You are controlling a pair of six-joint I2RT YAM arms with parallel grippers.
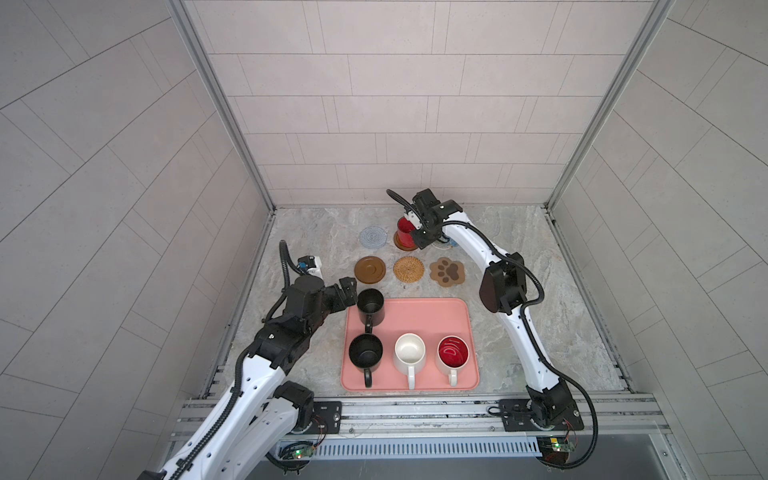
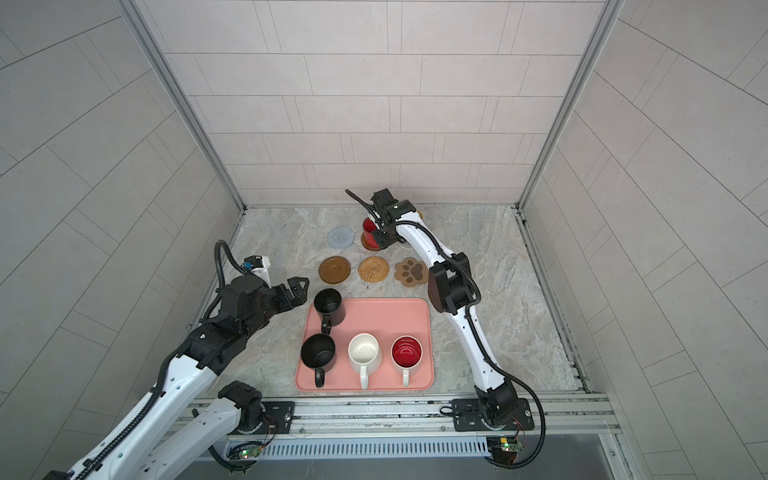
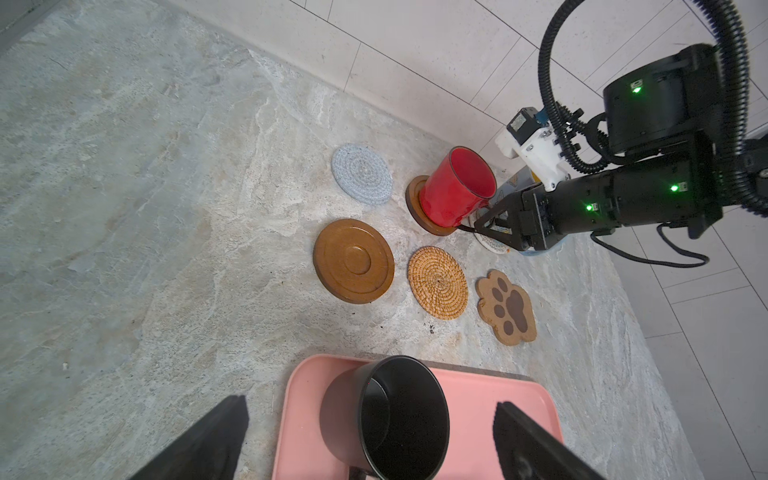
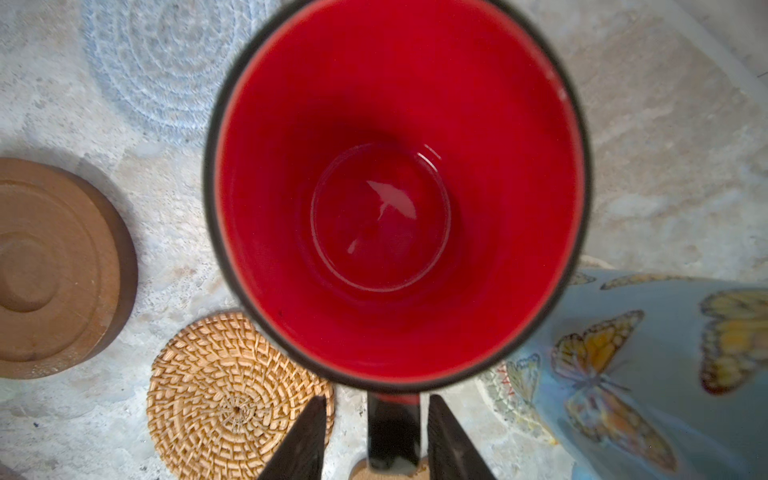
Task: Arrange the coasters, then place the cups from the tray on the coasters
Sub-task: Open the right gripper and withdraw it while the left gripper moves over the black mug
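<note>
The red cup (image 1: pixel 404 232) stands on a brown disc coaster (image 3: pixel 415 199) at the back. My right gripper (image 4: pixel 377 401) is open, its fingers on either side of the cup's handle with gaps showing. Beside it a light blue butterfly cup (image 4: pixel 644 353) sits on a whitish woven coaster (image 3: pixel 490 245). The grey-blue (image 1: pixel 373 237), brown disc (image 1: pixel 370 270), rattan (image 1: pixel 408 269) and paw (image 1: pixel 447 271) coasters lie bare. My left gripper (image 3: pixel 370 402) is wide open just left of a black cup (image 1: pixel 370 305) on the pink tray (image 1: pixel 428 311).
On the tray's near row stand another black cup (image 1: pixel 365 353), a white cup (image 1: pixel 410 353) and a white cup with red inside (image 1: pixel 453 353), handles toward the front. Tiled walls close in the back and both sides.
</note>
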